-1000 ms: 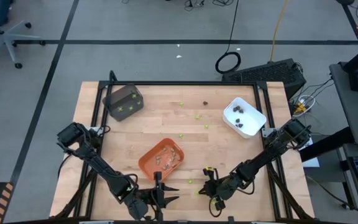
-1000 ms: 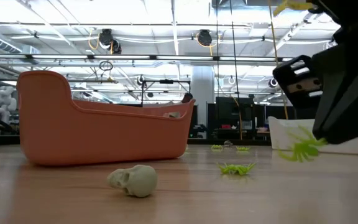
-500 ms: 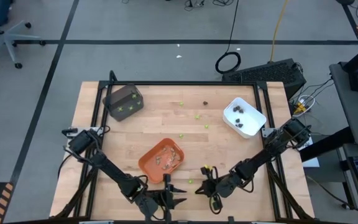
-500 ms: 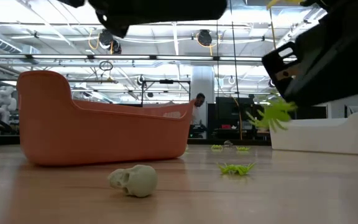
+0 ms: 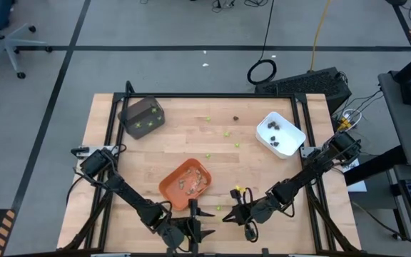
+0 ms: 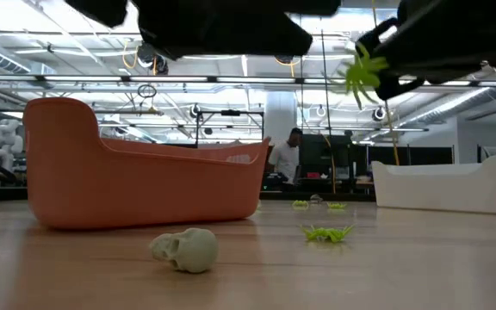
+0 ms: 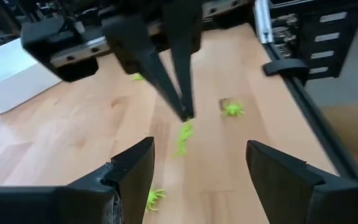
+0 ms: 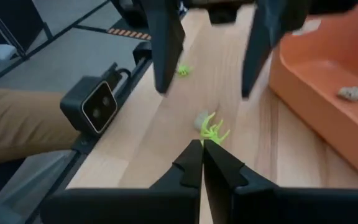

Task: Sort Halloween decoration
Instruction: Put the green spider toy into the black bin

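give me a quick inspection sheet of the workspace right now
surface: wooden table, black frame.
job's things: right gripper holds a lime-green spider in the air; tan skull and another green spider on the wood; orange tray, white tray, dark grey tray.
clutter: nothing seen.
grippers: left gripper open, near table's front edge; right shut on spider.
cables: black coil on floor.
surroundings: person standing beyond the table.
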Tool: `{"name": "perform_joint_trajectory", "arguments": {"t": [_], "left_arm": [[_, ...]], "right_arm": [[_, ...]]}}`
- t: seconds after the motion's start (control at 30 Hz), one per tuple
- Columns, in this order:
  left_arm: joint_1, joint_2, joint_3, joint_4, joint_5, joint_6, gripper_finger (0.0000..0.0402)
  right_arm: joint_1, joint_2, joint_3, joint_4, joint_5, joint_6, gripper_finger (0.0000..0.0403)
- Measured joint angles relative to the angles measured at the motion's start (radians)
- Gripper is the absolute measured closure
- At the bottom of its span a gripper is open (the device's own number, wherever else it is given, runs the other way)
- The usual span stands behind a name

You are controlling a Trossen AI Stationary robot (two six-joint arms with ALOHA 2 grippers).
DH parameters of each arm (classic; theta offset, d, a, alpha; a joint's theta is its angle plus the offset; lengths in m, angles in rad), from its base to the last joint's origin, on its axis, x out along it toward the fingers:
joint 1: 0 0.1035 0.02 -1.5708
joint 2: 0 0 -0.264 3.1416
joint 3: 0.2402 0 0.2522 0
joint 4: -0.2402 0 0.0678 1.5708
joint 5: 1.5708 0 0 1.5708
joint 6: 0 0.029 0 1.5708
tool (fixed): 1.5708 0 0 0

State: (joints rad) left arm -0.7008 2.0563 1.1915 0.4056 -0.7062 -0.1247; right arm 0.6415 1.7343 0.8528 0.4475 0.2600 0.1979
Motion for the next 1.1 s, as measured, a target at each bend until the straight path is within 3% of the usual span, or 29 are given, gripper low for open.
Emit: {"name": "perform_joint_trajectory", "arguments": {"t": [0.37,0.6,0.93,1.1], "left_arm": [[0.039,0.0,0.0,0.008,0.018,0.004,0.0161],[0.04,0.0,0.001,0.029,0.018,0.028,0.0234],[0.04,0.0,0.001,0.027,0.018,0.028,0.0383],[0.04,0.0,0.001,0.026,0.018,0.028,0.0394]], "right_arm": [[-0.005,-0.021,0.001,0.066,-0.003,-0.042,0.0403],[-0.008,-0.02,0.001,0.069,-0.002,-0.042,0.0403],[-0.008,-0.02,0.001,0.08,-0.002,-0.053,0.0403],[-0.008,-0.02,0.001,0.08,-0.001,-0.045,0.0402]]}}
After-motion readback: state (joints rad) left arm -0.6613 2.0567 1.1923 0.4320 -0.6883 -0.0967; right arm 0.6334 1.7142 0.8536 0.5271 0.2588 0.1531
